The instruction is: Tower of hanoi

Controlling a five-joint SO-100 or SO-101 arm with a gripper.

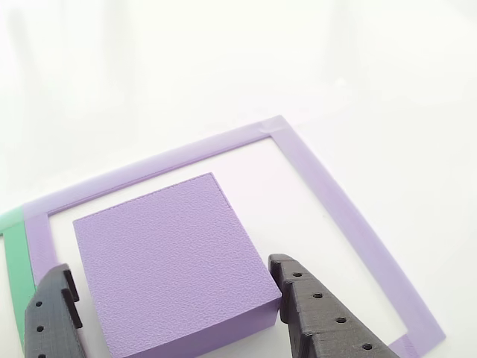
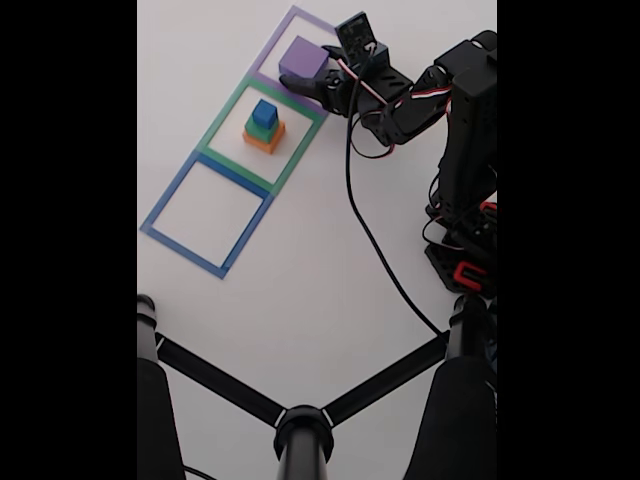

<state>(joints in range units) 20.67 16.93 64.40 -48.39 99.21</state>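
The purple block (image 1: 170,262) sat inside the purple outline (image 1: 328,190), toward that outline's near-left part in the other view, with bare white desk (image 1: 358,67) showing between the block and the outline's far and right strips. The end effector (image 1: 171,306) straddled the block with its jaws spread: one black finger (image 1: 52,313) stood off the block's left edge with a thin gap, and the other finger (image 1: 317,313) was at the block's right lower corner, close enough that contact could not be told. Nothing was clamped; the jaws stood released around the block. In the fixed view the end effector (image 2: 312,88) reached the purple block (image 2: 303,58) from the arm's side, and the block was within the purple outline (image 2: 300,20). Next to that outline, inside the green outline (image 2: 228,110), the orange block (image 2: 264,140) carried the green block (image 2: 265,127) and the blue cube (image 2: 265,113) in a stack. Beyond it the blue outline (image 2: 165,205) enclosed bare desk.
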